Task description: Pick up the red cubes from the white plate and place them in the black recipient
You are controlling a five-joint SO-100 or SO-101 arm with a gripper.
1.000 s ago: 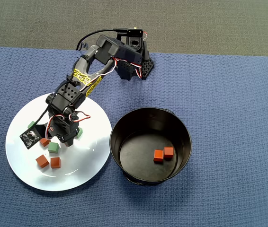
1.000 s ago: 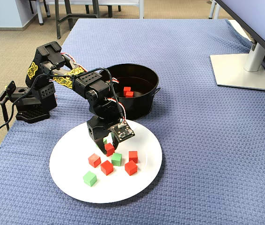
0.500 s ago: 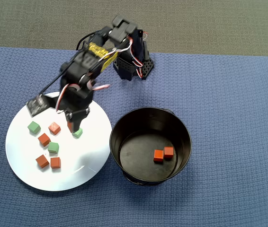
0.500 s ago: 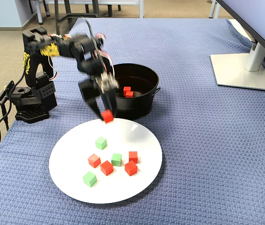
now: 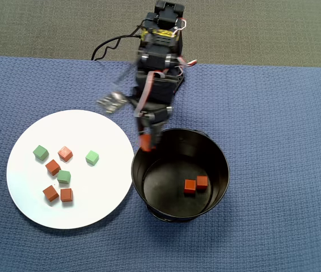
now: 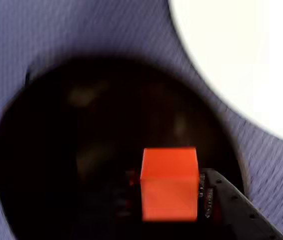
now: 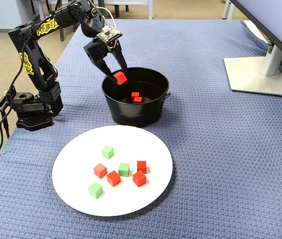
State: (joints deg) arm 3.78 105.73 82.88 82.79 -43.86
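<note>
Swung from large white plate (image 7: 81, 194) toward deep glossy black bowl (image 7: 153, 110); gripper (image 7: 119, 76) clamped on small red cube (image 7: 120, 77), hung over bowl's far-left rim, hollow below.

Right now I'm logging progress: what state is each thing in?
End effector: shut on a red cube, over the bowl's rim.
Bowl: upright, two red cubes inside.
Plate: holds four red cubes, three green cubes.
</note>
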